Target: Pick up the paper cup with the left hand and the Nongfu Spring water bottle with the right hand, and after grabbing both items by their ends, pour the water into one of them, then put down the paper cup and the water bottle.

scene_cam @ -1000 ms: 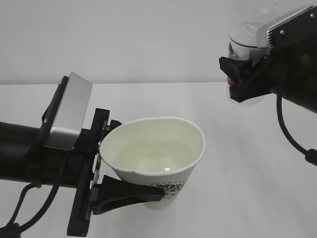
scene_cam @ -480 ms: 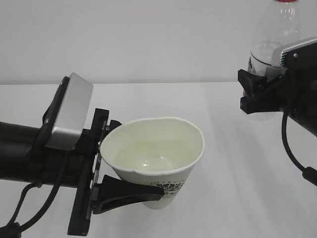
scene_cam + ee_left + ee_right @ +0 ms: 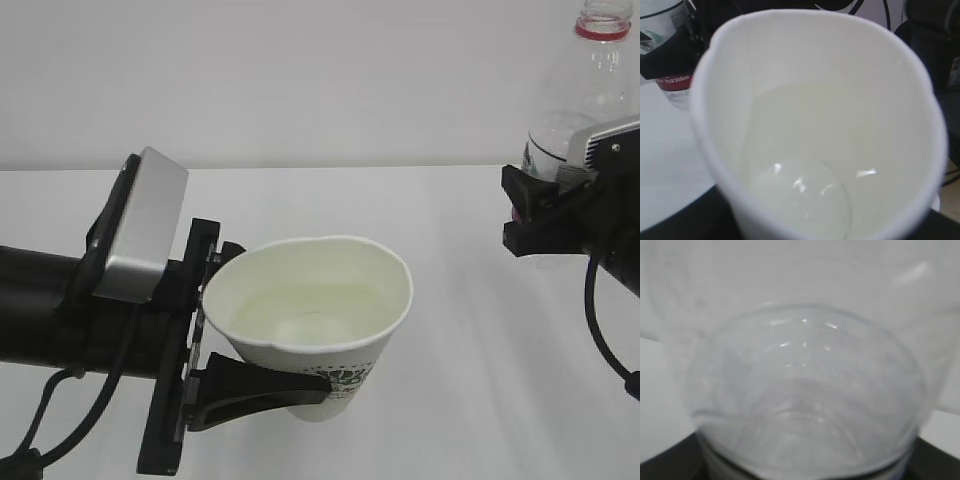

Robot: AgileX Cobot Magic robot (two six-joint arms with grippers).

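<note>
The white paper cup hangs above the table at centre, upright, with my left gripper holding its lower side. Clear water lies in its bottom and shows from above in the left wrist view as water inside the cup. At the far right my right gripper is shut on the body of the Nongfu Spring water bottle. The bottle stands upright, capless, its red neck ring at the top. The bottle fills the right wrist view, blurred. Its red label shows beyond the cup.
The white table runs under both arms to a plain white wall behind. A black cable hangs from the right arm, and another cable loops under the left arm at the lower left.
The right gripper has carried the bottle right, away from the cup, and turned it from tilted to upright. The left gripper and cup have stayed in place.
</note>
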